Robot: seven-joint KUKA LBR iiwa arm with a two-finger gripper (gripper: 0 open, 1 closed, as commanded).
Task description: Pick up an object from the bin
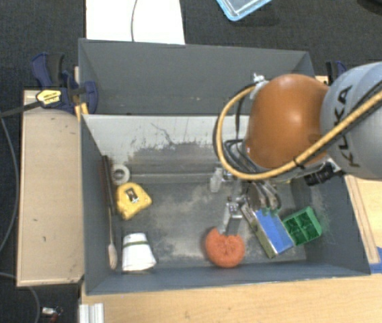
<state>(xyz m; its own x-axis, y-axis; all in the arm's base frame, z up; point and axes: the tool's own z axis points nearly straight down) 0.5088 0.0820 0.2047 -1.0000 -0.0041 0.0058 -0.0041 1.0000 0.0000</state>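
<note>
My gripper (234, 218) hangs low at the bin's front, right of the middle, under the arm's orange cover. Its tip is right at the upper edge of an orange-red, rough round ball (225, 247) that lies on the floor near the front wall. Whether they touch I cannot tell. Just right of the gripper a blue rectangular block (274, 232) lies tilted, and a green box with compartments (303, 225) sits beside it.
On the bin's left side lie a yellow tape measure (132, 200), a small grey ring (120, 174), a white cup-shaped thing (137, 253) and a long thin stick (108, 207) along the left wall. The arm covers the right rear of the bin.
</note>
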